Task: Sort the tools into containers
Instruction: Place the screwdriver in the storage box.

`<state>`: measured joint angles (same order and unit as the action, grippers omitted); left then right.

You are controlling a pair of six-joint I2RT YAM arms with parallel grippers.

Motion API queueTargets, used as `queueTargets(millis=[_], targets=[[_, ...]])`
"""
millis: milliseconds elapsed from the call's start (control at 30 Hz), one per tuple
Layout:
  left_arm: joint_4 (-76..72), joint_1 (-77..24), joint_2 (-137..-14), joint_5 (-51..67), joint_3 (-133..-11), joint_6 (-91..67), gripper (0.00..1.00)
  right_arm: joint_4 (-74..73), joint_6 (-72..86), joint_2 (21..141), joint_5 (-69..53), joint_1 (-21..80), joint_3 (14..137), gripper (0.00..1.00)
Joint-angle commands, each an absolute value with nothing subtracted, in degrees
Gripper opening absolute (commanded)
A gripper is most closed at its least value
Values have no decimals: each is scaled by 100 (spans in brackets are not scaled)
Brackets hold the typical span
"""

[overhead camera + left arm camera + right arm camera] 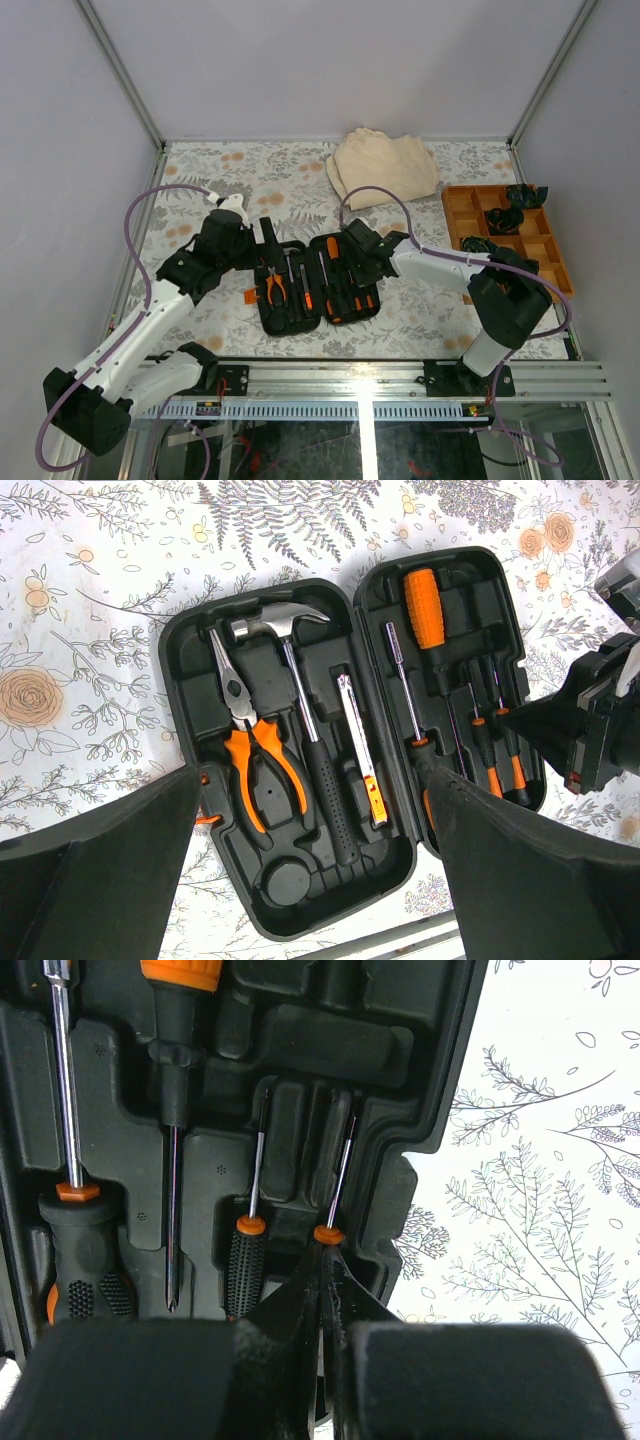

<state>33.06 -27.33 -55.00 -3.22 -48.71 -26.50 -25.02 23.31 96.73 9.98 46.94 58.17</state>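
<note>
Looking down from the top camera, the open tool case lies on the worktop between the arms. The right claw sits over its right half, and the left claw is by its left edge.

In the left wrist view, the left claw hangs wide open above the left half, holding nothing.

In the right wrist view, the right claw is closed, its tips meeting at the orange collar of the outermost small screwdriver. The shaft runs straight away from the claw along its slot. The handle is not actually pinched.
</note>
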Motion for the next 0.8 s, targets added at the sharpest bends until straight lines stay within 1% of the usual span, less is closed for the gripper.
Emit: queueTargets(millis=[0,167,333,400,467,633,767], targets=[[3226,-2716,-5505,-378,-4834,-2672,93,-2405,2562,10576,90,4736,5121,0],[3221,-2716,-5517,-366,-4834,-2672,93,-2579,2555,10115,403,4732,5291,1],[3226,-2716,-5521,-354,-4830,-2674,93,-2739,2435,9324,736,4734,5747,14],[3225,-2719,-5513,-357,-4834,-2676,93,-2588,2429,9036,817,4737,5836,21],[3226,-2718,-5519,-353,-4834,-2663,93,-2377,2426,8774,900,4732,5850,26],[3225,-2716,-5502,-371,-4825,-2665,93,-1971,2534,8122,1209,4733,5669,30],[3226,-2715,-5528,-354,-4825,-2663,93,-1708,2608,7499,1625,4737,5205,32]])
